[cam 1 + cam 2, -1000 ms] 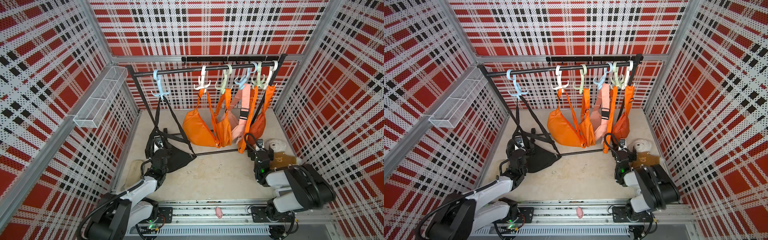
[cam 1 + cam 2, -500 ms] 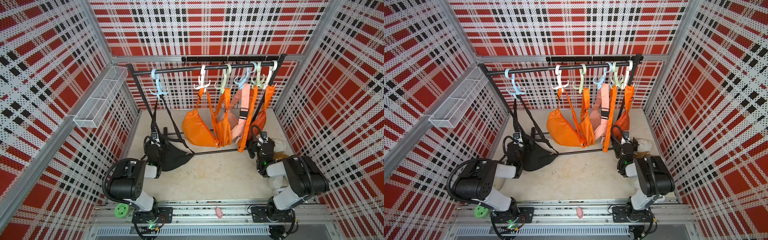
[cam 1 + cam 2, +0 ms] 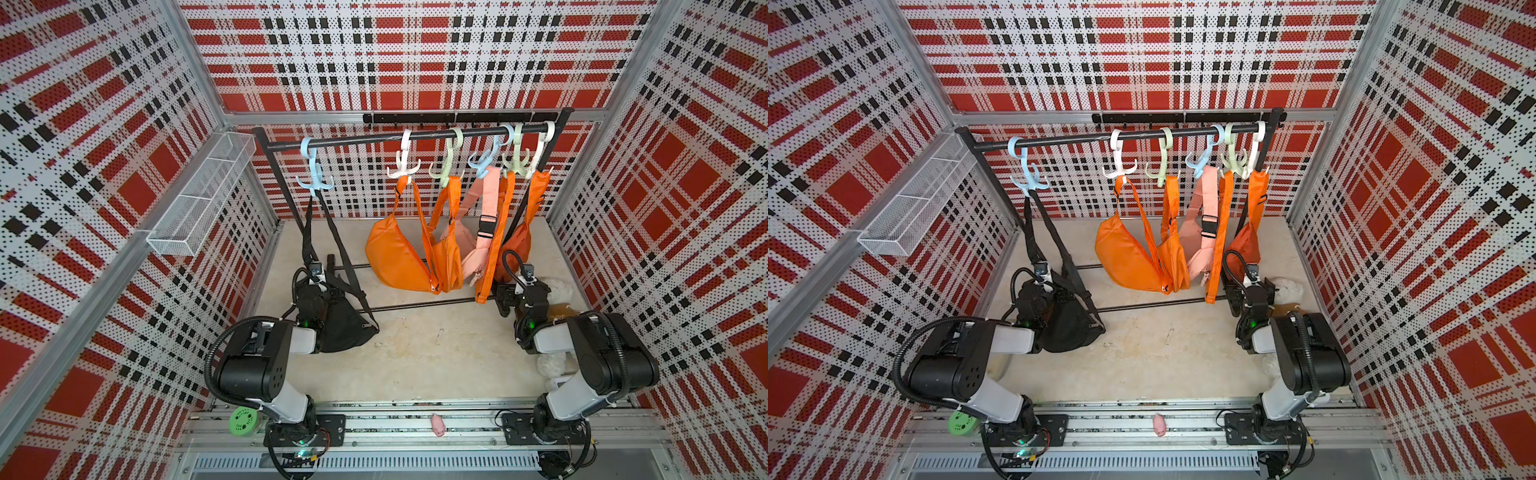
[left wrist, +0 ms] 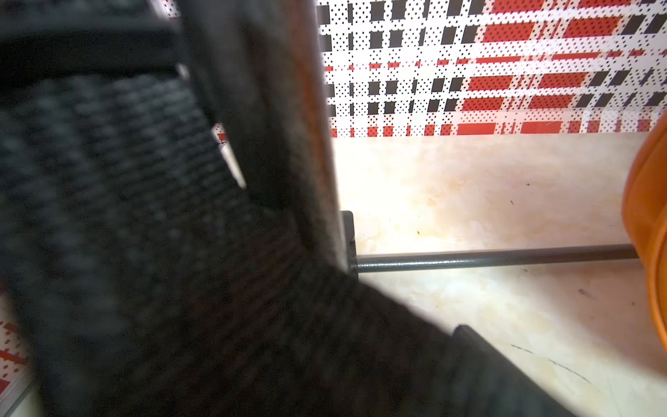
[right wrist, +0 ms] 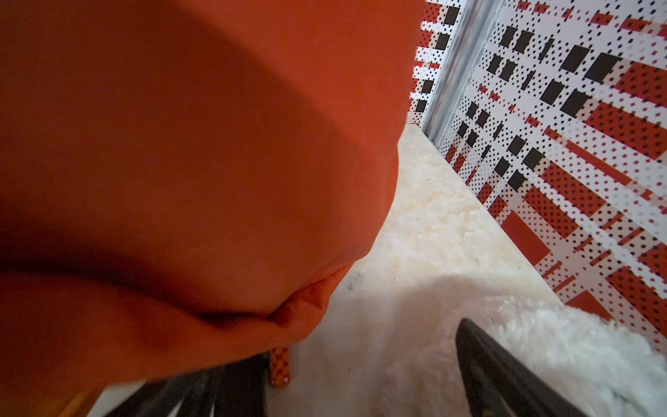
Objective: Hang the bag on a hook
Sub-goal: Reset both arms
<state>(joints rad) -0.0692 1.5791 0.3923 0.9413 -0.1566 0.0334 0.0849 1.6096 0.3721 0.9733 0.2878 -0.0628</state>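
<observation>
Hanging from blue hook [image 3: 314,183], black bag [image 3: 347,328]; left gripper [image 4: 361,343], right gripper [image 5: 361,343] wide, fingers [image 5: 505,379] only in wrist views.

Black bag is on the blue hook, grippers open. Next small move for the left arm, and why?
Probably ease the left gripper straight back from the black bag, jaws open. The bag hangs by its strap from the light blue hook, and strap fills the wrist view, so sideways motion might snag.

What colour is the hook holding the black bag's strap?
The plastic hook is light blue; clearest in a top view.
</observation>
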